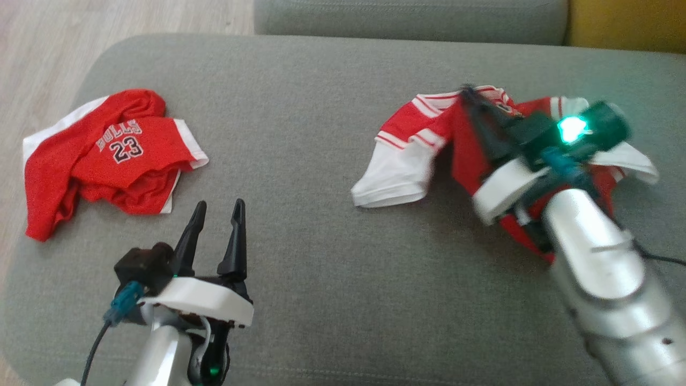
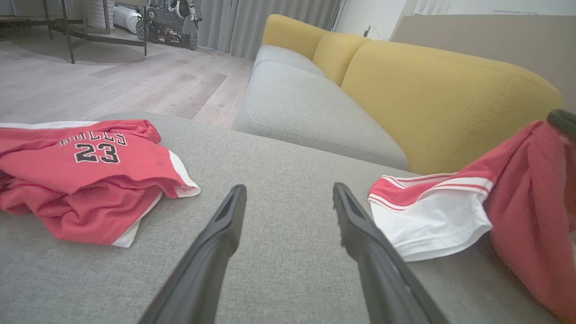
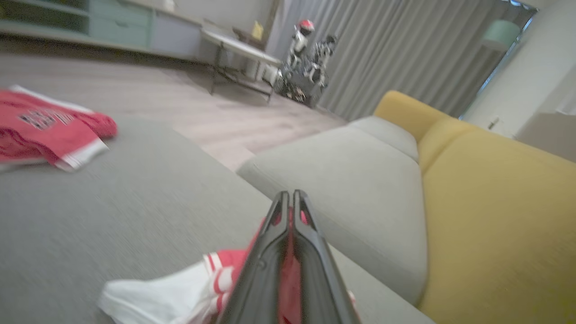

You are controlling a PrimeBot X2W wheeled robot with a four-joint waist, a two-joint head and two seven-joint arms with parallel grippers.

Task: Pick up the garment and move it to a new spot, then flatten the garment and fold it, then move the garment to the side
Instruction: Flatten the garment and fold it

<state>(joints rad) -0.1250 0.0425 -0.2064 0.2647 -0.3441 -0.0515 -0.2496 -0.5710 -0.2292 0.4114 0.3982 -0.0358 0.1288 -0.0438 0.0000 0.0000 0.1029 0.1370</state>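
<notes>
A: Well, you are on the flattening step, I think: drawing out the folded lower part of the garment [image 1: 399, 174].

B: Yes. Your right gripper [image 1: 471, 96] has its two fingers pressed together on the red cloth at the lower hem of the garment. In the right wrist view you can see red cloth pinched between them.

A: Part of the garment is up in the air. Its white sleeve lies on the grey cushion [image 1: 321, 252], on your right side.

B: Your left gripper [image 1: 220, 206] has its fingers apart and holds nothing. It hangs over the cushion near the front, between the two shirts.

A: The other shirt [image 1: 118, 155], the one with 23 on it, lies crumpled on the far left. Leave it be.

B: Next you need to bring the held hem down toward the front right, with the sleeves left on the cushion.

A: Go slow. The pinch looks small, so the cloth may slip. After that you can spread it flat with both grippers.
</notes>
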